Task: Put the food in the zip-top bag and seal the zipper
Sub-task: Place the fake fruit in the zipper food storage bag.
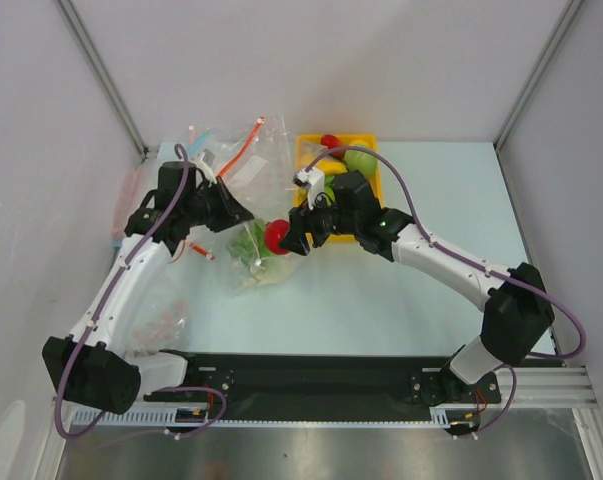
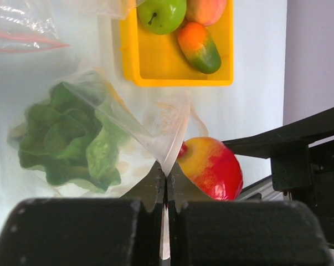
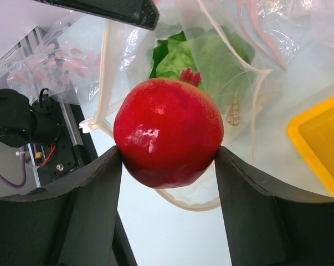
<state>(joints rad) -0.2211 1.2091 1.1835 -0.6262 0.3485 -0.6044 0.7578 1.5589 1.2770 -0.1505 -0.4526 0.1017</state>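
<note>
The dotted zip-top bag (image 1: 249,262) lies between the arms with the green leafy cabbage (image 2: 67,138) inside it. My left gripper (image 2: 167,174) is shut on the bag's upper mouth edge and holds it lifted; in the top view it (image 1: 241,215) sits just left of the mouth. My right gripper (image 3: 168,151) is shut on the round red fruit (image 3: 168,130) and holds it (image 1: 278,237) at the bag's mouth, above the pale zipper strip (image 3: 104,72). The green apple (image 2: 161,14) lies in the yellow tray (image 2: 178,66).
The yellow tray (image 1: 373,185) at the back centre also holds a mango-like fruit (image 2: 199,47) and a peach (image 2: 206,8). Plain clear bags with red strips (image 1: 231,150) lie at the back left. A bag of pink pieces (image 1: 156,322) lies beside the left arm.
</note>
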